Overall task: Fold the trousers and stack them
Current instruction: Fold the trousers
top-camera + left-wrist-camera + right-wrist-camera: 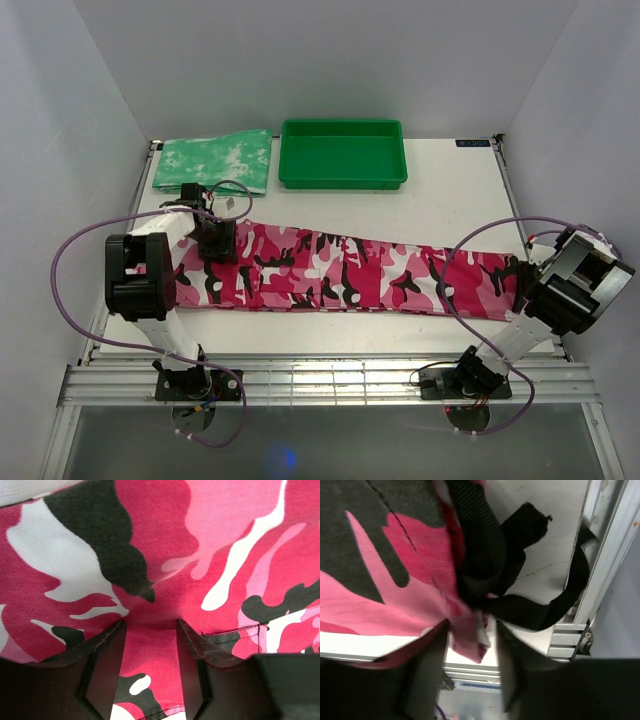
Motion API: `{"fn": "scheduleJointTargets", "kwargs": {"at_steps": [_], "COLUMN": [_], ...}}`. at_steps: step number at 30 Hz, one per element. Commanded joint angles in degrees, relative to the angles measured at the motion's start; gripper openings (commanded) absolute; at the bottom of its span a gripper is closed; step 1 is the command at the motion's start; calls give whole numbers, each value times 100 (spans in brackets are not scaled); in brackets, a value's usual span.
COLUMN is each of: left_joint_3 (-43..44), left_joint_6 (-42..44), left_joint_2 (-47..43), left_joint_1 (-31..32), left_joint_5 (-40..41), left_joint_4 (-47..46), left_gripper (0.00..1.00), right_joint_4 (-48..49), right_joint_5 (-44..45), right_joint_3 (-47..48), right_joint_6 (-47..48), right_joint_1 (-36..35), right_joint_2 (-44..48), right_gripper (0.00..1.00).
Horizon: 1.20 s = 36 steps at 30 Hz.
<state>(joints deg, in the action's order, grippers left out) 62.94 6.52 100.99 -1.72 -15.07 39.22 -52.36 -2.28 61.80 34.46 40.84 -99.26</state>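
The pink, white and black camouflage trousers (350, 270) lie stretched out lengthwise across the table. My left gripper (215, 240) is down on their left end. In the left wrist view its jaws (150, 672) stand apart, with flat cloth (165, 555) running between them. My right gripper (522, 290) is at the right end. In the right wrist view its jaws (470, 672) stand apart around a bunched corner of the cloth (467, 637). I see no pinch on it. Black straps (520, 610) of the trousers trail beside that corner.
A green tray (343, 153) stands at the back middle. A mottled green-and-white folded cloth (214, 160) lies at the back left. The right end of the trousers lies close to the table's near edge and its metal rail (567, 635).
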Motion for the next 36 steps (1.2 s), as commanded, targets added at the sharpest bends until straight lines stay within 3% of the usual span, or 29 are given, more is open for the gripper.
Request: {"fn": "scheduleJointTargets", "kwargs": {"at_steps": [1,2,8,14,19,21,25,30,36], "left_joint_3": [-300,-300,-309,297,1281,1396,1703,1810,1994], "left_joint_6": [323,375,1236,1835,1660,1563,1711,1949,2379], "left_joint_2": [229,98,-957,-1802,-1005,-819,-344,96,553], "left_joint_1": [-101,-101,74,286,268,259,233,-31,-22], "left_joint_5": [340,181,-1375,-1166,-1051,-1059,-901,-1208,-1560], "left_joint_4": [-108,-73,305,499,499,298,261,420,367], "left_gripper": [60,61,71,98,98,98,98,98,84], "right_joint_4": [253,209,-406,-600,-495,-302,119,647,1272], "right_joint_5": [97,44,-913,-2117,-2715,-2663,-2181,-1373,-405], "right_joint_3": [165,270,1220,1361,1343,1265,931,237,-748], "right_joint_6": [-35,-44,210,483,501,448,307,359,939], "right_joint_1": [47,47,-462,-1964,-3616,-4351,-5129,-5314,-5253], "right_joint_2": [-120,-111,415,855,584,365,4,-234,-199], "right_gripper": [50,61,73,77,75,73,66,62,59]}}
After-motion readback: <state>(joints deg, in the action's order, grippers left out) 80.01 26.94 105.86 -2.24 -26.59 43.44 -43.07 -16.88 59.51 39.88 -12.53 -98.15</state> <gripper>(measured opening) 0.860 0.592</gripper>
